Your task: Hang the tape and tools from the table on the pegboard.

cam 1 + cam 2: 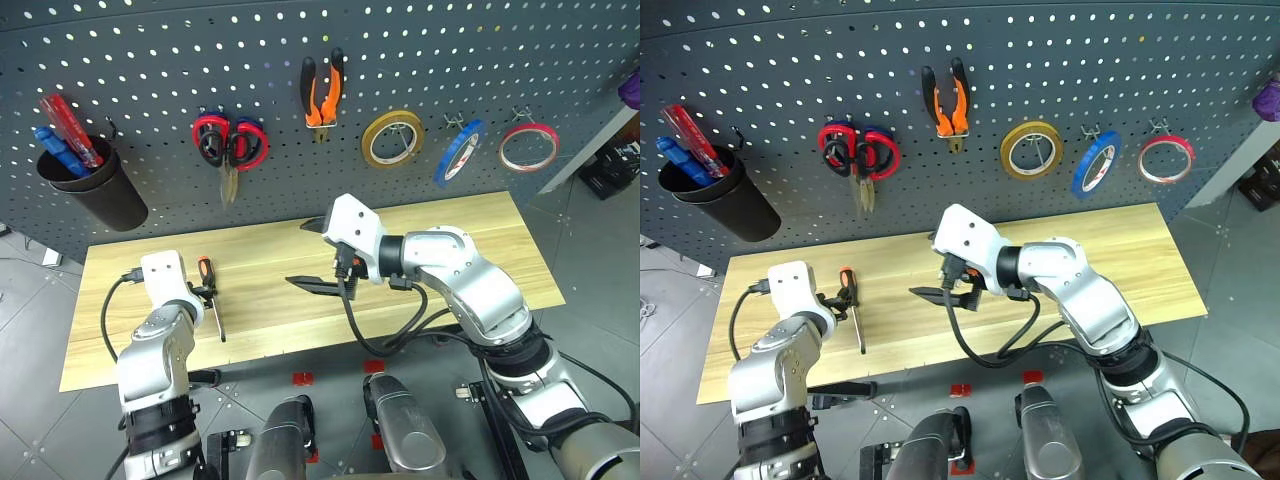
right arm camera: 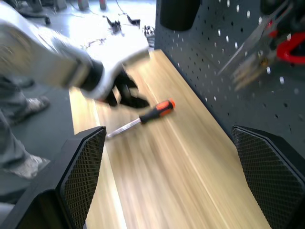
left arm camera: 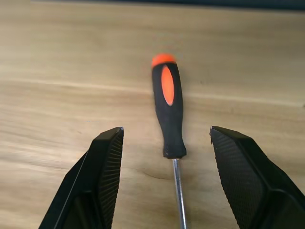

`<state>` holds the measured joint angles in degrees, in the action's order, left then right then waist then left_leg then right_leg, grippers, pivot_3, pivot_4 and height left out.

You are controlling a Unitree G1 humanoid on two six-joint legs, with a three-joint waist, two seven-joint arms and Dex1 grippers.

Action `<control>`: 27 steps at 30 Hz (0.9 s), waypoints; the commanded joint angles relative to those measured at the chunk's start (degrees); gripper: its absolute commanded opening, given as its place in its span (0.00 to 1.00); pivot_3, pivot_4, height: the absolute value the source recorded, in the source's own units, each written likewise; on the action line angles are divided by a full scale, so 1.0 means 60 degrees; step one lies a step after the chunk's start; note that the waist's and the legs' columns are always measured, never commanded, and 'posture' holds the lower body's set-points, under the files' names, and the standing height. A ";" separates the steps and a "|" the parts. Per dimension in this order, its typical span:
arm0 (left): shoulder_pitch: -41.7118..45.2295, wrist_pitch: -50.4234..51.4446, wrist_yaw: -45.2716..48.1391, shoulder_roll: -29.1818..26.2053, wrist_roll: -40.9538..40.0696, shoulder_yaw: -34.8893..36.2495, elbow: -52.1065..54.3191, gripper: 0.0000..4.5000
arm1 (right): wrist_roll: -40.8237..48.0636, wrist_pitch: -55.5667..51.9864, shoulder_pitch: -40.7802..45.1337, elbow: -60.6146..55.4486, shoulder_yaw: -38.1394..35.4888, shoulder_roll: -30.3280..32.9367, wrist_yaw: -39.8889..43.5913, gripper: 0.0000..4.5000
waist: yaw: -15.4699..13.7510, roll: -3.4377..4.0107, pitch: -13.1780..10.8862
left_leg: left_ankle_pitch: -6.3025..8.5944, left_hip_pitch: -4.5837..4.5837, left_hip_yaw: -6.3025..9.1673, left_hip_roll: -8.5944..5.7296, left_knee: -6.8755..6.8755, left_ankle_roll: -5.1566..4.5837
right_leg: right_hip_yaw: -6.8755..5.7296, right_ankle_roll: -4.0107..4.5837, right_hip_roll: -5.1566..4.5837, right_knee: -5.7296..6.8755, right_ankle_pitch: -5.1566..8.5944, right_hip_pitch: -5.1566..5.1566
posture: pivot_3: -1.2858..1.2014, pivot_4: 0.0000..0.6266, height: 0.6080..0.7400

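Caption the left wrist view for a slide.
Open left gripper straddling the black-and-orange screwdriver lying on the wooden table.

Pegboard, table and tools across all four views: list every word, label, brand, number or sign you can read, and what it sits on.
None can be read.
Screwdriver: black-and-orange handle, no print visible.
Pliers, red tape ring, blue roll, yellow roll: no lettering legible.
Black cup on the pegboard: no marking visible.
Table: bare wood, no marks.
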<state>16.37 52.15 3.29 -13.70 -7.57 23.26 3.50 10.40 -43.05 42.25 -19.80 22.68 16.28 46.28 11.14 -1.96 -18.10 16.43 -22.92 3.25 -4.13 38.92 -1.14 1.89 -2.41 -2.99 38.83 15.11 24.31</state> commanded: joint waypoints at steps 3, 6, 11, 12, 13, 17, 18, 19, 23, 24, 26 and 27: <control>0.0632 -0.0076 0.0172 -0.0450 -0.0237 0.0091 -0.1694 0.68 | 0.0206 -0.0082 0.0443 -0.0035 0.0130 -0.0022 0.0175 1.00 | -0.0001 -0.0008 -0.0069 | 0.0001 -0.0003 -0.0001 -0.0003 -0.0001 0.0002 | 0.0000 0.0001 -0.0005 -0.0001 0.0000 0.0005 | 0.39 0.59 1.00; 0.1067 -0.0293 -0.0047 -0.0589 -0.0276 0.0300 -0.2621 0.68 | 0.0203 -0.0081 0.0619 0.0062 0.0182 0.0032 0.0286 1.00 | 0.0000 -0.0016 -0.0101 | 0.0000 -0.0007 -0.0001 -0.0002 -0.0003 0.0003 | -0.0005 0.0001 -0.0006 0.0000 0.0000 0.0012 | 0.38 0.60 1.00; 0.1486 -0.0456 -0.0023 -0.0907 -0.0403 0.0369 -0.3736 0.64 | 0.0165 -0.0127 0.0772 0.0165 0.0204 0.0210 0.0395 1.00 | 0.0020 -0.0018 -0.0112 | 0.0000 -0.0008 -0.0003 -0.0002 -0.0005 0.0005 | -0.0007 0.0001 -0.0008 -0.0002 -0.0001 0.0016 | 0.38 0.59 1.00; 0.1524 -0.0520 0.0018 -0.0964 -0.0392 0.0321 -0.3903 0.59 | 0.0166 -0.0156 0.0777 0.0151 0.0220 0.0248 0.0402 1.00 | 0.0021 -0.0017 -0.0112 | 0.0000 -0.0007 -0.0003 -0.0001 -0.0005 0.0005 | -0.0009 0.0001 -0.0008 -0.0003 -0.0001 0.0016 | 0.38 0.59 1.00; 0.1542 -0.0538 0.0100 -0.1033 -0.0381 0.0226 -0.4005 0.55 | 0.0163 -0.0179 0.0785 0.0142 0.0239 0.0282 0.0413 1.00 | 0.0020 -0.0017 -0.0112 | 0.0000 -0.0006 -0.0003 -0.0001 -0.0007 0.0006 | -0.0009 0.0001 -0.0009 -0.0002 -0.0001 0.0016 | 0.38 0.59 1.00; 0.1510 -0.0724 0.0476 -0.1286 -0.0373 -0.0122 -0.4132 0.28 | 0.0136 -0.0312 0.0809 0.0131 0.0294 0.0432 0.0494 1.00 | 0.0021 -0.0017 -0.0113 | -0.0001 -0.0006 -0.0003 0.0000 -0.0007 0.0007 | -0.0011 0.0001 -0.0009 -0.0003 -0.0001 0.0016 | 0.38 0.58 1.00; 0.1494 -0.0777 0.0548 -0.1329 -0.0394 -0.0166 -0.4145 0.21 | 0.0127 -0.0294 0.0798 0.0137 0.0307 0.0455 0.0492 1.00 | 0.0023 -0.0017 -0.0112 | -0.0001 -0.0006 -0.0003 0.0000 -0.0007 0.0007 | -0.0011 0.0001 -0.0011 -0.0003 0.0000 0.0014 | 0.38 0.57 1.00; 0.1439 -0.0804 0.0654 -0.1400 -0.0393 -0.0254 -0.4061 0.14 | 0.0122 -0.0294 0.0800 0.0146 0.0307 0.0482 0.0490 1.00 | 0.0031 -0.0017 -0.0112 | -0.0001 -0.0006 -0.0003 0.0000 -0.0007 0.0007 | -0.0012 0.0001 -0.0011 -0.0003 0.0000 0.0014 | 0.38 0.57 1.00; 0.0387 -0.1010 0.2019 -0.2001 -0.0631 -0.0921 -0.2360 0.11 | 0.0234 -0.0283 0.0688 0.0019 0.0106 0.0652 0.0543 1.00 | 0.0080 -0.0017 -0.0112 | -0.0003 -0.0005 -0.0003 0.0005 -0.0007 0.0012 | -0.0016 0.0001 -0.0010 0.0002 -0.0001 0.0017 | 0.38 0.53 1.00; -0.0071 -0.1127 0.2457 -0.2253 -0.0711 -0.1089 -0.1614 0.11 | 0.0313 -0.0152 0.0603 -0.0073 -0.0029 0.0699 0.0583 1.00 | 0.0129 -0.0017 -0.0112 | -0.0005 -0.0006 -0.0004 0.0005 -0.0011 0.0018 | -0.0014 0.0001 -0.0010 -0.0003 -0.0001 0.0018 | 0.38 0.53 1.00; -0.0597 -0.1249 0.2800 -0.2529 -0.0808 -0.1202 -0.0794 0.11 | 0.0392 0.0135 0.0484 -0.0181 -0.0164 0.0735 0.0592 1.00 | 0.0150 -0.0016 -0.0113 | -0.0018 -0.0009 -0.0009 0.0005 -0.0018 0.0050 | -0.0009 0.0003 -0.0011 -0.0005 -0.0002 0.0028 | 0.38 0.54 1.00; -0.0830 -0.1296 0.2854 -0.2598 -0.0856 -0.1165 -0.0404 0.11 | 0.0391 0.0331 0.0411 -0.0222 -0.0208 0.0748 0.0553 1.00 | 0.0144 -0.0015 -0.0113 | -0.0017 -0.0013 -0.0009 0.0005 -0.0022 0.0050 | -0.0010 0.0004 -0.0012 -0.0007 -0.0002 0.0035 | 0.38 0.54 1.00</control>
<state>12.37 45.93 18.96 -27.93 -12.00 15.92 -4.99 11.64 -43.87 45.15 -17.86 22.97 21.22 49.40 12.00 -2.05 -18.78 16.32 -23.04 3.21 -4.09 38.76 -0.84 1.83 -2.39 -3.06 38.77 15.10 24.57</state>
